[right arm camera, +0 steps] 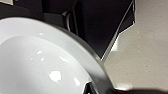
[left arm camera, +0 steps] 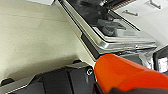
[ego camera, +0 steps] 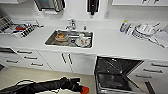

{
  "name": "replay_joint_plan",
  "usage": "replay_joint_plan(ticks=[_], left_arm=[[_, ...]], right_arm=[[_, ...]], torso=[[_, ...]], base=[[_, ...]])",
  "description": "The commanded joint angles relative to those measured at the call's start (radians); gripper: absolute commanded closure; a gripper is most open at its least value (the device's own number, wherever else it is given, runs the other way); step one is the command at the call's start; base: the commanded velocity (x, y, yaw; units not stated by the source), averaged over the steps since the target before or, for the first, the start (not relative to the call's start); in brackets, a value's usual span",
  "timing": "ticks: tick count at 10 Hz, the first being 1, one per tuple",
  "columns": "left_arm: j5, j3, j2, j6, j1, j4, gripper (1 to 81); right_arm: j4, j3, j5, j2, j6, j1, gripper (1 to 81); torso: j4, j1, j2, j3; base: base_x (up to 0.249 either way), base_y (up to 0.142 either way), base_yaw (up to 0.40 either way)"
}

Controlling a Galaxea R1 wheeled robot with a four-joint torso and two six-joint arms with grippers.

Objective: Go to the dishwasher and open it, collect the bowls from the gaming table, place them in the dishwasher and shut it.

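Left arm [ego camera: 45, 86] low beside open dishwasher [ego camera: 117, 75]

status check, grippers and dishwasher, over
Left arm low by the dishwasher, orange bowl at its gripper. White bowl fills the right wrist view. Dishwasher door down, racks exposed. Nothing seen blocking it.

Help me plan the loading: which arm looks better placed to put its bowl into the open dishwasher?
Probably the left: its orange bowl hangs beside the dishwasher's lowered door edge. The right wrist's white bowl is near dark panels I can't identify.
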Motion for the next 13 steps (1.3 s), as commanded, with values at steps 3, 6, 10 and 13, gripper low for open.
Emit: replay_joint_plan(ticks=[3,6,10,13], left_arm=[[0.074,-0.049,0.084,-0.003,-0.171,-0.001,81.1],[0.075,-0.078,0.177,-0.003,-0.209,-0.007,81.1],[0.104,-0.130,0.276,-0.005,-0.260,-0.012,81.1],[0.144,-0.180,0.342,-0.005,-0.309,-0.013,81.1]], right_arm=[[-0.008,0.008,-0.060,-0.009,-0.001,-0.008,81.1],[-0.008,0.017,-0.060,-0.009,-0.001,-0.008,81.1],[-0.008,0.023,-0.058,-0.009,-0.001,-0.007,81.1],[-0.008,0.025,-0.060,-0.009,-0.001,-0.005,81.1]], torso=[[0.000,0.000,0.000,0.000],[0.000,0.000,0.000,0.000],[0.000,0.000,0.000,-0.083],[0.000,0.001,0.000,-0.089]], base=[[0.000,0.000,0.000],[0.000,0.000,0.000],[0.000,0.000,0.000],[0.000,0.000,0.000]])
